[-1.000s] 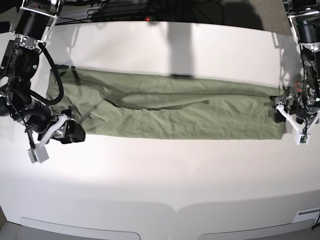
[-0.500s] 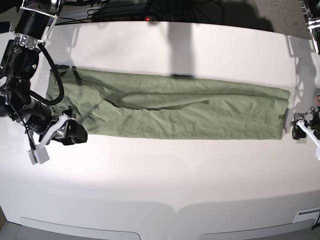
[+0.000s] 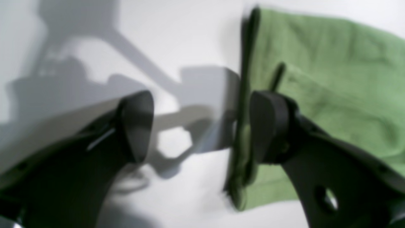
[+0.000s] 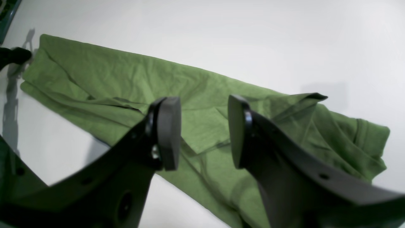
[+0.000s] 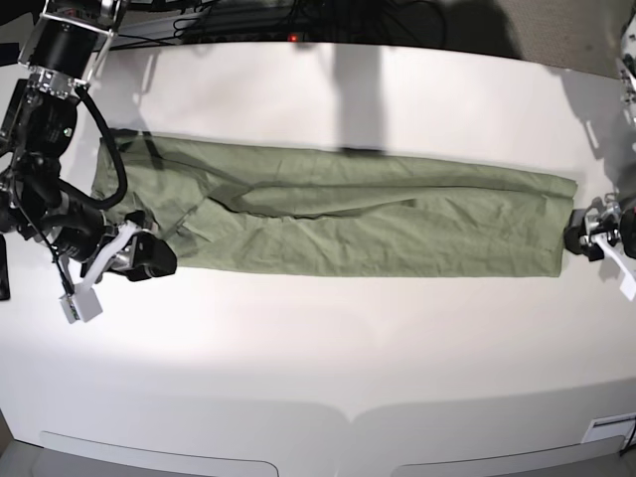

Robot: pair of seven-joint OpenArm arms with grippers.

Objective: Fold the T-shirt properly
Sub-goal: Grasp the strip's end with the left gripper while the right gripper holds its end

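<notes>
Base view, T-shirt (image 5: 338,214): folded into a long green band lying flat across the white table (image 5: 328,348), running from one arm to the other.
Base view, left gripper (image 5: 581,238): sits low at the band's end on the view's right, just beside the cloth edge. A second ago it was over that end of the cloth; half a second ago it had backed clear off the edge; now it is close to the edge again.
Base view, right gripper (image 5: 149,260): at the near corner of the band's other end, held high above the cloth. Compared with the earlier frames it has shifted slightly toward the cloth.
Base view, cloth change: the end by the left gripper lies squarer and more spread than a second ago.
Left wrist view, left gripper (image 3: 202,126): fingers spread wide, released, nothing between them but bare table, shadow and the cloth's folded edge.
Left wrist view, T-shirt (image 3: 332,95): its folded edge stands just inside one finger (image 3: 269,126), the rest spreading out beyond that finger; the other finger is over bare table.
Right wrist view, right gripper (image 4: 204,129): fingers partly apart, nothing pinched between them.
Right wrist view, T-shirt (image 4: 126,82): lies beneath and beyond both fingertips, stretching away from them, with a rumpled, raised fold off to one side.
</notes>
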